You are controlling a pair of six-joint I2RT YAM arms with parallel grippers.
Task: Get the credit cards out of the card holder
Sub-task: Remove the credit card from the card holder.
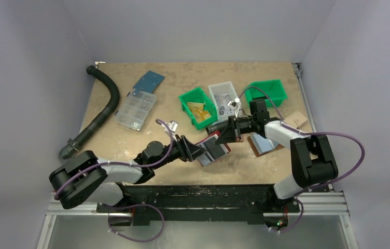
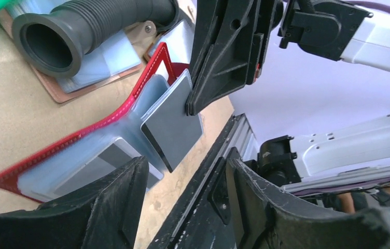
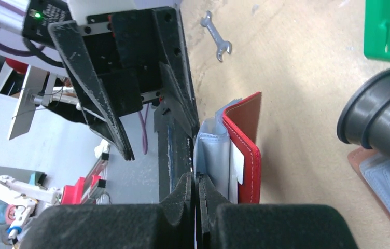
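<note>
While the card holder (image 1: pixel 214 150) was held spread open above the desk (image 1: pixel 177 78) near its front edge, a grey card (image 2: pixel 175 124) was gripped at its corner by the clenched right end effector (image 3: pixel 197 182), the card standing partly out of a pale pocket. The left end effector (image 2: pixel 186 163) was seen released, its fingers spread beside the card holder.

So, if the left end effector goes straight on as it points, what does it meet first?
Probably the grey credit card standing out of the card holder, pinched by the right end effector; depth is unclear.
</note>
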